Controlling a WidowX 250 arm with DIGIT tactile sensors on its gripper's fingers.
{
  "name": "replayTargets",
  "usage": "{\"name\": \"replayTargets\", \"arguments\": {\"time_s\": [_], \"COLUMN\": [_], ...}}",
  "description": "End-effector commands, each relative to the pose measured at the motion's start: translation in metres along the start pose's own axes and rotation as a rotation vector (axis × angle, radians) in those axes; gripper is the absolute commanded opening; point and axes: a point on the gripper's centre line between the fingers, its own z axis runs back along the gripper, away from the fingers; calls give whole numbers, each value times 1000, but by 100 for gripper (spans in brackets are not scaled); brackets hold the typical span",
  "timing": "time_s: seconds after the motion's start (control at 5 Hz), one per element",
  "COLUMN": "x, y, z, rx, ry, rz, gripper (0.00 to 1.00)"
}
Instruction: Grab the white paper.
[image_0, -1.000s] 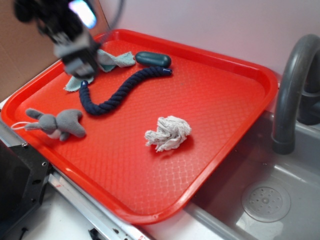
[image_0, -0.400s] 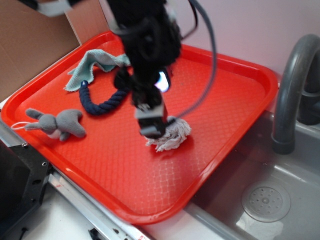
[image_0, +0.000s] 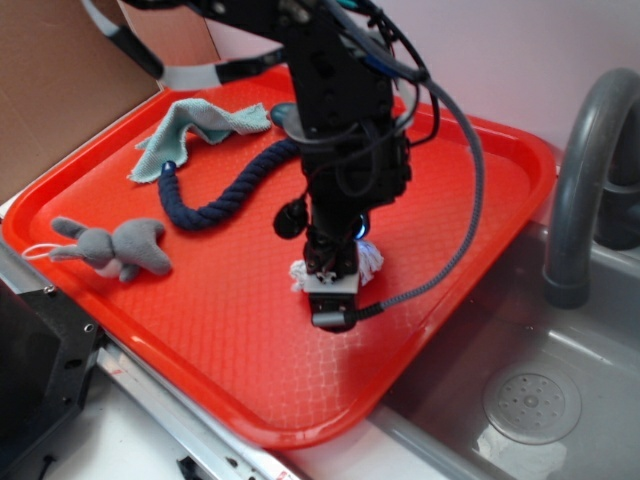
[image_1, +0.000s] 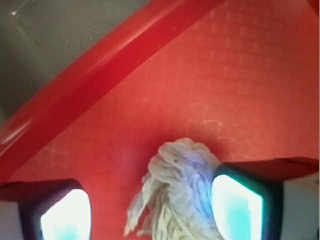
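Observation:
The white paper (image_0: 372, 260), a wrinkly off-white wad, lies on the red tray (image_0: 480, 160) right of its middle. The arm hides most of it in the exterior view. My gripper (image_0: 334, 300) points down right over the wad, low against the tray. In the wrist view the white paper (image_1: 180, 190) sits between the two fingers of my open gripper (image_1: 150, 212), close against the right pad (image_1: 235, 205). A gap of bare tray separates it from the left pad (image_1: 65, 215).
A grey plush animal (image_0: 112, 247) lies at the tray's left, with a navy rope (image_0: 225, 190) and a teal cloth (image_0: 195, 125) behind it. The tray's raised rim (image_1: 90, 80) runs just beyond the wad. A grey sink (image_0: 530, 400) and faucet (image_0: 580, 180) stand to the right.
The arm swung from the tray's far left corner across to the white paper, then dropped lower so the open fingers now stand on either side of it.

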Motion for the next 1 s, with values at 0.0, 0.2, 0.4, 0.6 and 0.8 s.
{"name": "replayTargets", "arguments": {"time_s": [0.0,0.2,0.4,0.6,0.8], "x": [-5,-5,-8,-12,-20], "y": [-1,-1,1,7,17], "z": [-9,-14,-15,-5,29], "rx": [24,36,31,44,23], "ry": [55,89,101,110,77], "rz": [45,60,68,112,235], "gripper": [100,28,0,0,0]}}
